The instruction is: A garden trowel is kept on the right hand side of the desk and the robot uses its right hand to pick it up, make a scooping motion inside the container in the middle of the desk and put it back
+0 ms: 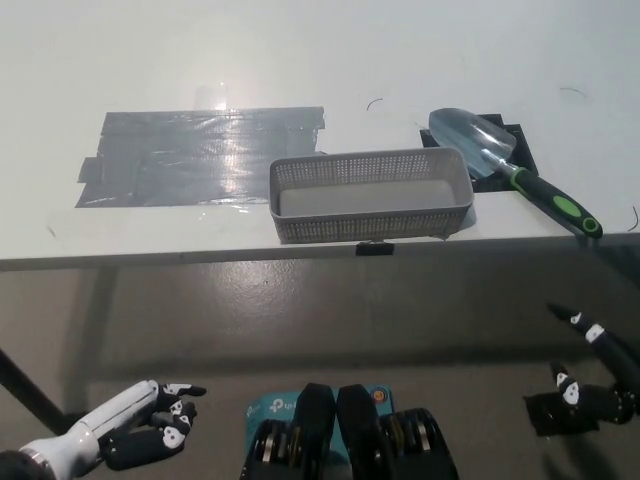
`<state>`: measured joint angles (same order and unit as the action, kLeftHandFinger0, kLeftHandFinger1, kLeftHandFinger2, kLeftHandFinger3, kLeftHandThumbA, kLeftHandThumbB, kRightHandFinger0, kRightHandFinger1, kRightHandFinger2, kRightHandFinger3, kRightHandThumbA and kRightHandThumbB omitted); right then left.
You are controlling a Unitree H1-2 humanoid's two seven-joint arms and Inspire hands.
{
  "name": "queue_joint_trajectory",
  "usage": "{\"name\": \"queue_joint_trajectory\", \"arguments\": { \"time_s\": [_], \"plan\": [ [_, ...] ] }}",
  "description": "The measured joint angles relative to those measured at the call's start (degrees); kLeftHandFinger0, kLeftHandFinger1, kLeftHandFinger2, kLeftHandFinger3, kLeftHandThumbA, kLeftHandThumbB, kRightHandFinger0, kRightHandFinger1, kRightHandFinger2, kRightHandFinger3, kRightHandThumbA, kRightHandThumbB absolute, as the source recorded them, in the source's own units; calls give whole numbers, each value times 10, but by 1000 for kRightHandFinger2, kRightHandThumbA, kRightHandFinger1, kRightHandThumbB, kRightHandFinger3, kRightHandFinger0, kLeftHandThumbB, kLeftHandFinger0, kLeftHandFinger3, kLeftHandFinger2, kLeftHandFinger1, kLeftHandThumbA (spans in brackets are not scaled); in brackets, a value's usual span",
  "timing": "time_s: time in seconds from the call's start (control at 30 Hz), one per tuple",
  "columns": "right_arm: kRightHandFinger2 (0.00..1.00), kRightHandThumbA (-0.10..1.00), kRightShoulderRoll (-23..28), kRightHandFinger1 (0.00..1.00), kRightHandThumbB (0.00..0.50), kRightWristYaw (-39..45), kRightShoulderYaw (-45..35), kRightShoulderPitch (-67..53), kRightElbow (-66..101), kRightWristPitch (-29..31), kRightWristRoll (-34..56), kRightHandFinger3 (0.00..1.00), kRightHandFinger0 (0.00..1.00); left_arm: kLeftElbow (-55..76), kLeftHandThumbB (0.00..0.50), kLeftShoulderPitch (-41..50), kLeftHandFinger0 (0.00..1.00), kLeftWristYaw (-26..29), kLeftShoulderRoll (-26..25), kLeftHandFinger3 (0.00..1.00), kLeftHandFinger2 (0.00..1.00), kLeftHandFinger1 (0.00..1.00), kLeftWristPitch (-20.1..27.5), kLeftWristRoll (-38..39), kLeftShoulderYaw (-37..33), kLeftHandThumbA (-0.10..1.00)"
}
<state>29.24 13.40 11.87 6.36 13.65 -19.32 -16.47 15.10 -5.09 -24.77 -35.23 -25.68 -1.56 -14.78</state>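
Right hand (590,395) is hovering empty, fingers spread, well below the container (370,226); left hand (140,430) is resting likewise. Trowel (510,170) is lying untouched just right of the container: grasping, scooping and returning all appear outstanding.

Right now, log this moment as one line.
trowel: untouched, right of container | right hand: open, short of desk | left hand: open, resting

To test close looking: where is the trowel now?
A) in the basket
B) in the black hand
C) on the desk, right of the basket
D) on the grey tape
C: the trowel lies on the desk by the basket's right end; the right hand is down off the desk.
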Motion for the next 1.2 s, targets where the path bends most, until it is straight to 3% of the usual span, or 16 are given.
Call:
{"name": "queue_joint_trajectory", "arguments": {
  "time_s": [0.27,0.3,0.37,0.4,0.47,0.5,0.57,0.63,0.87,1.0,1.2],
  "plan": [
    [1000,500,-11,1000,258,-12,-14,109,85,-3,-72,1000,1000,5,319,1,777,-12,3,1000,923,852,-3,-4,0,1000],
    [1000,557,-13,1000,280,-13,-16,123,88,-4,-80,1000,1000,5,328,1,777,-13,3,1000,924,853,-3,-6,0,1000],
    [1000,581,-17,1000,278,-18,-17,149,85,-2,-98,1000,1000,6,331,1,777,-16,4,1000,923,852,-4,-8,0,1000],
    [1000,653,-19,1000,293,-20,-18,161,82,-2,-106,1000,1000,6,330,1,770,-17,4,1000,914,842,-4,-9,0,1000],
    [1000,639,-24,1000,302,-26,-17,178,69,1,-123,1000,1000,6,318,1,771,-20,4,1000,914,843,-4,-10,0,1000],
    [1000,578,-27,1000,301,-30,-17,188,60,2,-130,1000,1000,6,305,1,775,-21,5,1000,917,846,-4,-11,0,1000],
    [1000,559,-33,1000,303,-38,-18,201,41,7,-139,1000,1000,6,326,1,780,-21,5,1000,916,847,-4,-11,0,1000],
    [1000,610,-44,1000,314,-49,-18,220,9,14,-147,1000,1000,6,331,1,779,-22,5,1000,914,846,-5,-11,0,1000],
    [1000,759,-56,1000,427,-57,-3,243,-79,19,-180,1000,1000,7,309,2,770,-22,5,1000,912,843,-5,-13,0,1000],
    [1000,777,-63,1000,439,-57,16,253,-154,18,-198,1000,1000,8,290,3,777,-22,5,1000,916,844,-5,-16,0,1000],
    [1000,818,-75,1000,425,-50,33,290,-240,10,-206,1000,1000,9,311,3,780,-25,5,1000,910,844,-5,-21,1,1000]
  ]
}}
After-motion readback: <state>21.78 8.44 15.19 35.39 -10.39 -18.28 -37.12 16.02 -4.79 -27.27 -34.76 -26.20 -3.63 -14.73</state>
